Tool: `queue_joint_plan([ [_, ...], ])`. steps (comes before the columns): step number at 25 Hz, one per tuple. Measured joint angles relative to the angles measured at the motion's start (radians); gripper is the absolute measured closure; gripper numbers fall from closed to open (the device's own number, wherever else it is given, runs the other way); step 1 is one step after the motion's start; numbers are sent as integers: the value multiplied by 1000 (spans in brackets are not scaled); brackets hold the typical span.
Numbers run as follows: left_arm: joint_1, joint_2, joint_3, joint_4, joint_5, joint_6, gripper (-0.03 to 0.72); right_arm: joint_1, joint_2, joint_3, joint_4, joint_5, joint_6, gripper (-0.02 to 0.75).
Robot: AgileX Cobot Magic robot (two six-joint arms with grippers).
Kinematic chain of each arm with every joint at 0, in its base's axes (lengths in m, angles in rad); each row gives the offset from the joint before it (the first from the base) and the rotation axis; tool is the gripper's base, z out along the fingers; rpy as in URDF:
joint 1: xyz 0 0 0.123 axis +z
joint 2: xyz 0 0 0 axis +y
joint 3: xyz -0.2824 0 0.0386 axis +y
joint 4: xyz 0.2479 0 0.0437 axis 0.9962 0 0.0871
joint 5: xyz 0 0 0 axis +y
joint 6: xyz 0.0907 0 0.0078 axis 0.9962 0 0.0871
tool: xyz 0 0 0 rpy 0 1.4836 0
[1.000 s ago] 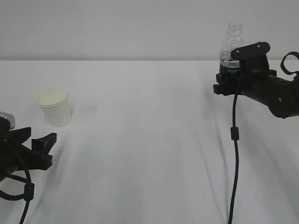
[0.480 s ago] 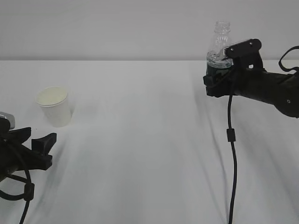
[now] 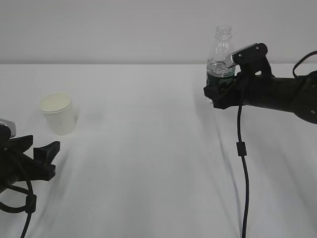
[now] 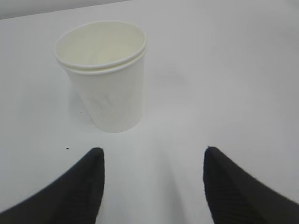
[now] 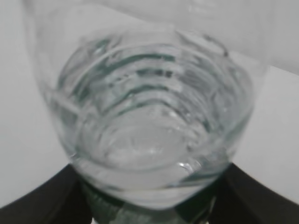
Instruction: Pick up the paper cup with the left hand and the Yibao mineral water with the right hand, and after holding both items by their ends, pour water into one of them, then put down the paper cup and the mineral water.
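A small white paper cup (image 3: 57, 112) is seen standing upright on the white table (image 3: 148, 148), on the left side of the exterior view, with its open mouth facing up and a cream-white inside. Just in front of it, low at the left edge, the left hand (image 3: 42, 157) is found resting near the table surface. Its two black fingers (image 4: 81, 186) are spread apart with nothing between them — the cup (image 4: 105, 74) is shown beyond the fingertips in the left wrist view, close but not touched. A grey-white box and looped black cables are visible at that arm's wrist.

On the right, the clear water bottle (image 3: 219, 57) is held off the table by the right hand (image 3: 223, 89). The jaws are clamped on the lower part of the bottle, around its dark green label band, and the ribbed upper body and uncapped neck are left showing above the gripper. The bottle is kept roughly upright, perhaps leaning slightly. In the right wrist view the bottle (image 5: 149, 116) fills nearly the whole picture, seen from close against its ribbed body, with black fingers (image 5: 42, 200) showing at both lower corners — whether water is inside cannot be told for certain. A black cable (image 3: 241, 158) hangs down from the right arm toward the table. The cup and the bottle are well apart.
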Motion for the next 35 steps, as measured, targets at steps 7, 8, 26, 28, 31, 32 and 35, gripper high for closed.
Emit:
queue_joint_plan([
  [7,0,0,0,0,0,0,214,0,0,0,-180,-71,134,270],
  [8,0,0,0,0,0,0,214,0,0,0,-199,-87,147,270],
  [26,0,0,0,0,0,0,214,0,-77,0,-441,-190,260,271],
  [28,0,0,0,0,0,0,214,0,-79,0,-455,-190,260,272],
  [31,0,0,0,0,0,0,214,0,-79,0,-488,-192,261,272],
  [32,0,0,0,0,0,0,214,0,-79,0,-497,-192,261,272],
  [35,0,0,0,0,0,0,214,0,-79,0,-513,-192,262,272],
])
